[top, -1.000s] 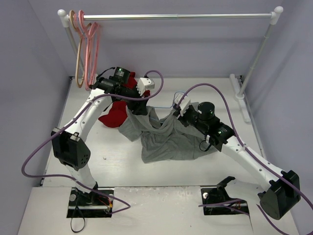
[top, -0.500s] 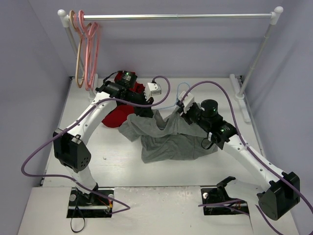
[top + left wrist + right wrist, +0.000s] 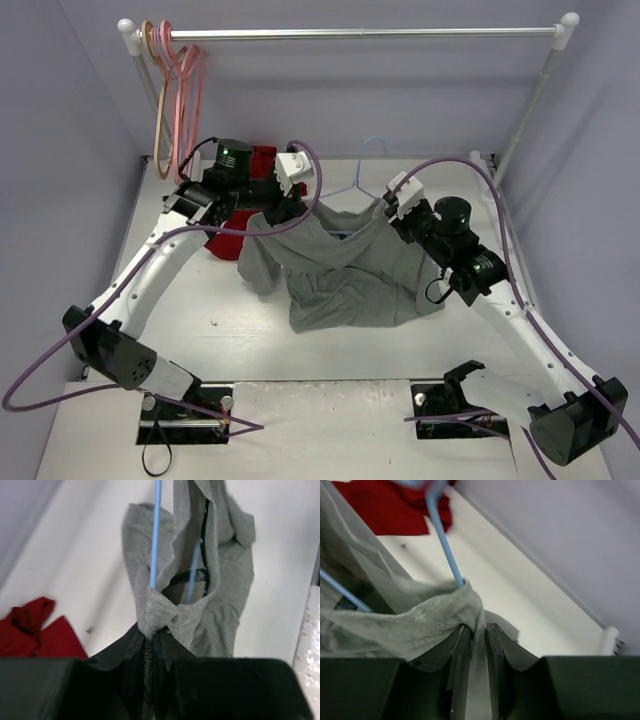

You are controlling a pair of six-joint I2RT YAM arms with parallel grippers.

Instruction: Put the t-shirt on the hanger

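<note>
Two near-closed grips on the t-shirt [image 3: 345,285], left hand [image 3: 151,639] and right hand [image 3: 478,630], each beside the hanger [image 3: 155,535].

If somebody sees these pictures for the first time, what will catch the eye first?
The grey t-shirt at mid-table, held up at one end by the left fingers and at the other by the right fingers. The pale-blue hanger pokes out of it toward the rail, and a red garment lies beside it on the left.
</note>
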